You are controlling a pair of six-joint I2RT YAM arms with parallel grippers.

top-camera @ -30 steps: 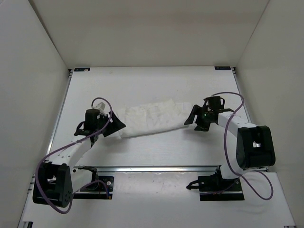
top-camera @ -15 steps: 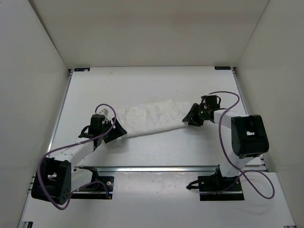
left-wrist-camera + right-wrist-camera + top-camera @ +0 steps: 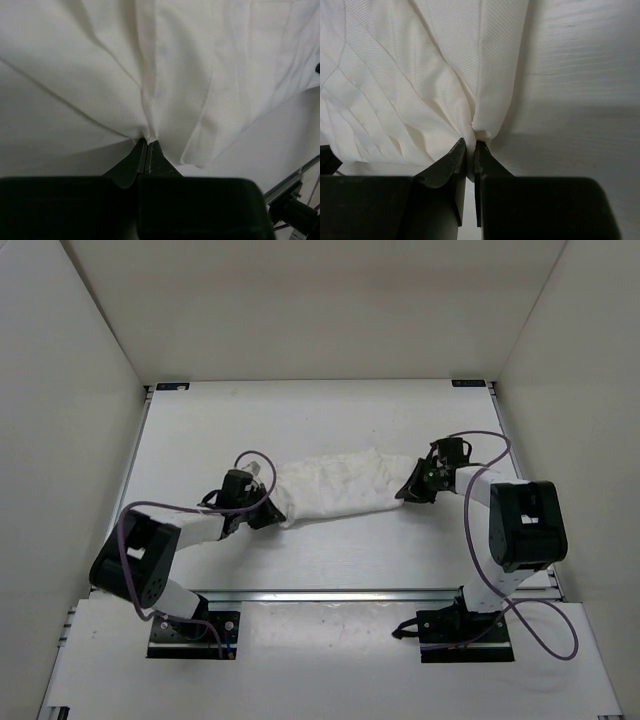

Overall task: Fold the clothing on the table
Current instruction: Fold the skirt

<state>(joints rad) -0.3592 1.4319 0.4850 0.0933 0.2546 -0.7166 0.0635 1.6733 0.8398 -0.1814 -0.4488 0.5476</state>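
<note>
At the left of centre in the overhead view, my black left gripper (image 3: 270, 512) has slid in from where it stood gaping a second ago. It is now clamped fully together on a pinch of the clothing (image 3: 335, 483), a soft white creased fabric garment lying across the middle of the flat matte white table (image 3: 300, 415). The cloth now looks shorter and more bunched. At right of centre, the black right gripper (image 3: 410, 490) has also closed from wide apart, its jaws all but meeting with the garment's end fold nipped at their tips. With both ends held, I judge the fold can begin.
</note>
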